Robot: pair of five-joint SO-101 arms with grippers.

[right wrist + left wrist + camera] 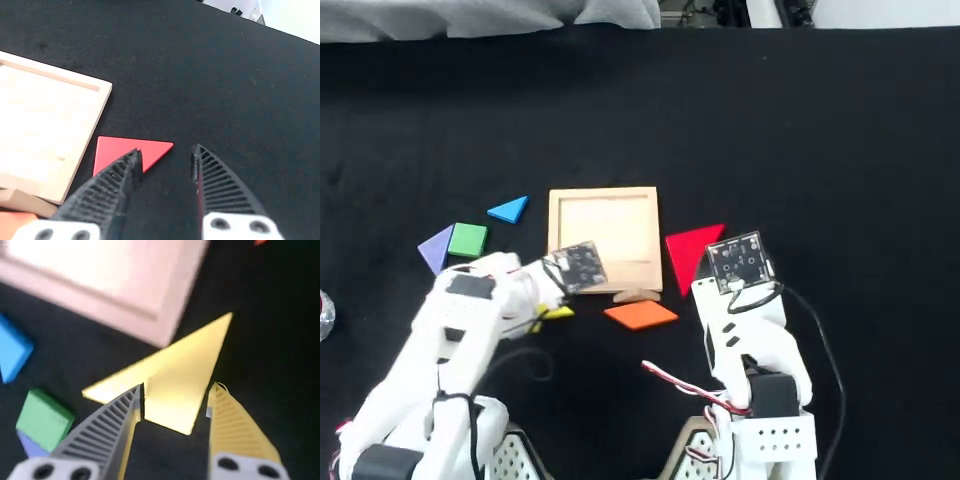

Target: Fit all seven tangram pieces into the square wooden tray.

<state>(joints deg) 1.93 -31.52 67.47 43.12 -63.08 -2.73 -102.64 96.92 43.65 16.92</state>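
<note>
The square wooden tray [655,240] lies mid-table with nothing inside it. In the left wrist view my left gripper [176,386] is partly open around a yellow triangle [180,360], its fingers on either side near one corner, just off a corner of the tray [170,305]. My right gripper [165,152] hangs open over the black cloth at the tip of the red triangle [117,147], beside the tray [90,125]. The red triangle [692,250] lies right of the tray. A sliver of the yellow triangle [558,313] peeks out under the left arm.
Left of the tray lie a blue triangle [509,209], a green square [467,240] and a purple triangle [436,248]. An orange parallelogram [640,314] and a tan piece [635,295] sit at the tray's near edge. Black cloth stretches far and right.
</note>
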